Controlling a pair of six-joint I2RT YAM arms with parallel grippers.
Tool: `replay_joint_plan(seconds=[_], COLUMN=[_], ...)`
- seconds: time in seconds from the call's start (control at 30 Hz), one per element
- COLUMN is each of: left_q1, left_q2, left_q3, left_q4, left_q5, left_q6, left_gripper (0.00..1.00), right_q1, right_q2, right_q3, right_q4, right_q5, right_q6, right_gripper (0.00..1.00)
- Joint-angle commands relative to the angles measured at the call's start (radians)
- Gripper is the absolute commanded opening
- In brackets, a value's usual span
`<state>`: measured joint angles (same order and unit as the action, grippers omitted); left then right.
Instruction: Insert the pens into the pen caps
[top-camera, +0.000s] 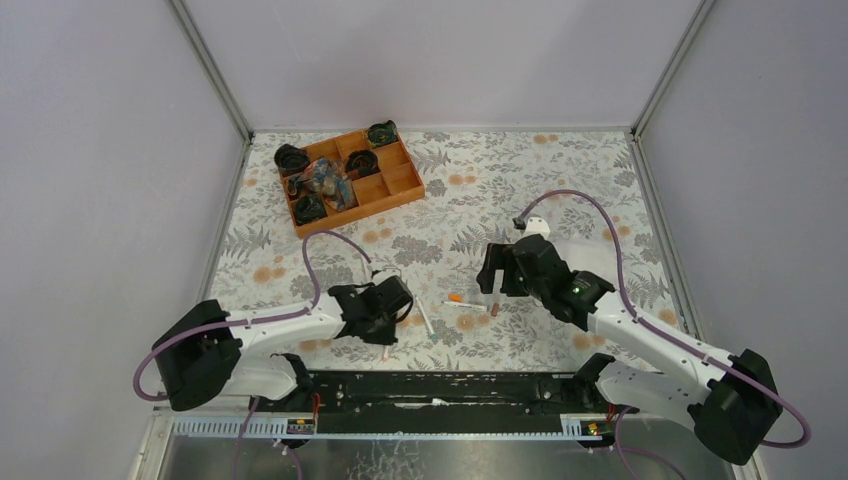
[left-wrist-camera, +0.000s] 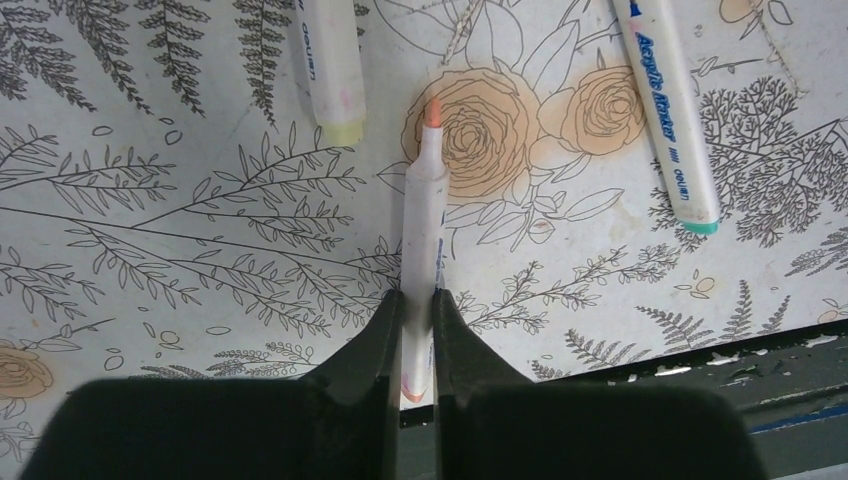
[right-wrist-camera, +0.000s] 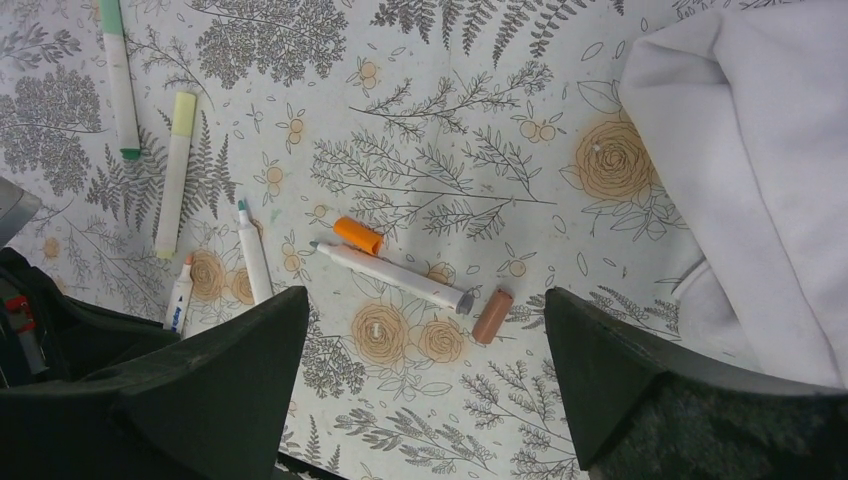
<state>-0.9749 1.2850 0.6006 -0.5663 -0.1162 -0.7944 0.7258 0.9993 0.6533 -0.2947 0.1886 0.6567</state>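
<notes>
My left gripper (left-wrist-camera: 418, 300) is shut on a white pen (left-wrist-camera: 422, 230) with an orange tip, held low over the floral table cover; it also shows in the top view (top-camera: 398, 300). My right gripper (right-wrist-camera: 425, 310) is open and empty above a grey-tipped pen (right-wrist-camera: 395, 277), an orange cap (right-wrist-camera: 358, 235) and a brown cap (right-wrist-camera: 492, 315). In the top view the right gripper (top-camera: 497, 280) hovers over them. A green-tipped pen (right-wrist-camera: 252, 262), a yellowish-ended pen (right-wrist-camera: 175, 175) and a green-ended pen (right-wrist-camera: 120, 80) lie to the left.
A crumpled white sheet (right-wrist-camera: 760, 150) lies right of the right gripper. An orange compartment tray (top-camera: 395, 190) with dark objects stands at the back left. The table's near edge (left-wrist-camera: 700, 365) runs close below the left gripper.
</notes>
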Motion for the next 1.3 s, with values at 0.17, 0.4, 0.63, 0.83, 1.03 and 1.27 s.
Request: replay_joint_plan(seconds=[0.17,0.4,0.63,0.83,1.03,1.27], left_q1=[-0.004,-0.004,-0.005,-0.014,-0.026,-0.048], left_q2=[-0.122,-0.161,-0.137,-0.18,-0.259,-0.321], left_q3=[-0.007,0.057,0.13,0.122,0.081,0.041], left_q4=[0.014,0.03,0.07,0.136,0.206,0.285], left_q5=[-0.029,0.002,-0.011,-0.001,0.046,0.155], left_q6=[0.079,0.089,0.105,0.129,0.181,0.202], left_gripper=[0.0,0.0,0.0,0.0,0.0,0.0], right_q1=[-0.062,-0.138,-0.169,-0.169,-0.165,-0.074], right_q2=[0.021,0.069,0.183,0.254,0.299,0.271], right_q3=[0.012,0.047,0.083,0.076,0.004,-0.028], right_q4=[0.11,0.101,0.225,0.35,0.603,0.667], right_q5=[-0.114,-0.193,-0.431,-0.634,-0.849,-0.833], right_q6=[-0.055,-0.107,-0.11,-0.063,0.124,0.198], right_gripper=[0.94,0.94,0.93,0.9,0.88,0.86])
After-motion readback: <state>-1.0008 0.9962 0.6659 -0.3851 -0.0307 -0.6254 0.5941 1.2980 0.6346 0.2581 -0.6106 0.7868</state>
